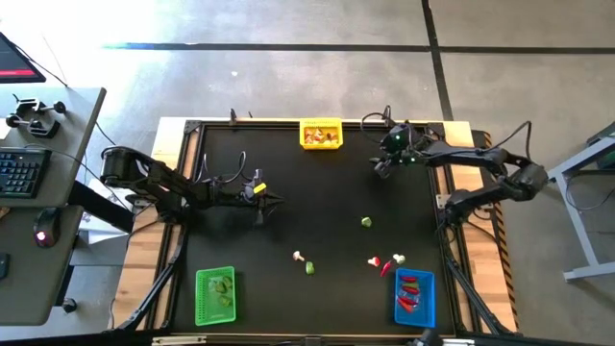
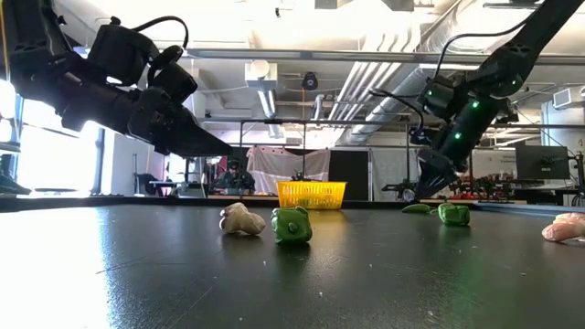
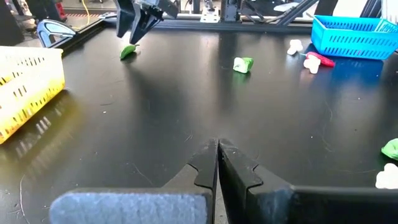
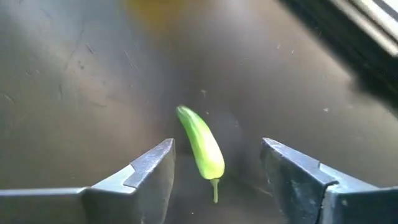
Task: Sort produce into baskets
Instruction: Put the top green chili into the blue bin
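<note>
- While no brand, label or readable writing shows on anything on the table [image 1: 288,192], the count is three baskets: a yellow basket [image 1: 321,134] at the far edge, a green basket [image 1: 215,295] and a blue basket [image 1: 415,297] at the near corners.
- Loose pieces on the mat: a green pepper [image 4: 201,144], a green piece [image 1: 366,222] in the middle, a whitish piece [image 1: 299,256] touching another green piece [image 1: 310,268], and a cluster near the blue basket of a red piece [image 1: 386,268] with two whitish ones just beside it.
- Right gripper [image 1: 382,167], near the far right corner, hangs over the green pepper with its fingers [image 4: 149,168] spread wide on either side of it, not touching.
- Left gripper [image 1: 273,201] hovers over bare mat left of centre, fingers [image 3: 202,168] pressed together and empty.
- Red pieces lie in the blue basket, green in the green, pale in the yellow; their numbers cannot be told.
</note>
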Motion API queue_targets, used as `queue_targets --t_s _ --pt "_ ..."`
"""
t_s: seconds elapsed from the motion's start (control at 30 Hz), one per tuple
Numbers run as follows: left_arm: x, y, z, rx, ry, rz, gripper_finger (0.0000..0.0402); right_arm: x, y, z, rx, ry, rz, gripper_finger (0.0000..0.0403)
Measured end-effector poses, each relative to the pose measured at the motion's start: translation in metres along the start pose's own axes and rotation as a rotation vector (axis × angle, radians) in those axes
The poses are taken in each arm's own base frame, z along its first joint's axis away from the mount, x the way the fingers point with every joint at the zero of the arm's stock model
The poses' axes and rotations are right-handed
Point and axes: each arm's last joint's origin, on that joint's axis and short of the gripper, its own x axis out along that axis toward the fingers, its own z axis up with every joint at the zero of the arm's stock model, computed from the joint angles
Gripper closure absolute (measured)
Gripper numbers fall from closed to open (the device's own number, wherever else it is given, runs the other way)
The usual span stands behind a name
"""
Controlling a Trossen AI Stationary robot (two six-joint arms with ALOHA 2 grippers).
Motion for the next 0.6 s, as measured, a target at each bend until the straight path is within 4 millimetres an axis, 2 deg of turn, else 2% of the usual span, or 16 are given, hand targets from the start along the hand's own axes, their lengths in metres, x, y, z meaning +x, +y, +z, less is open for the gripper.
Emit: queue_targets --t_s 0.2,0.3,0.47,0.6 --pt "0.0 0.0 0.0 0.0 0.0 0.0 0.04 0.024 -0.003 -0.008 0.0 0.077 0.037 0.022" --pt "0.0 0.0 0.0 0.0 0.0 0.0 0.04 0.029 -0.002 -0.01 0.0 0.089 0.043 0.0248" --pt "0.0 0.0 0.0 0.01 0.0 0.0 0.04 0.024 -0.002 -0.008 -0.007 0.071 0.047 0.0326" --pt "0.0 0.0 0.0 0.009 0.0 0.0 0.04 0.01 0.0 -0.008 -0.004 0.098 0.106 0.0387"
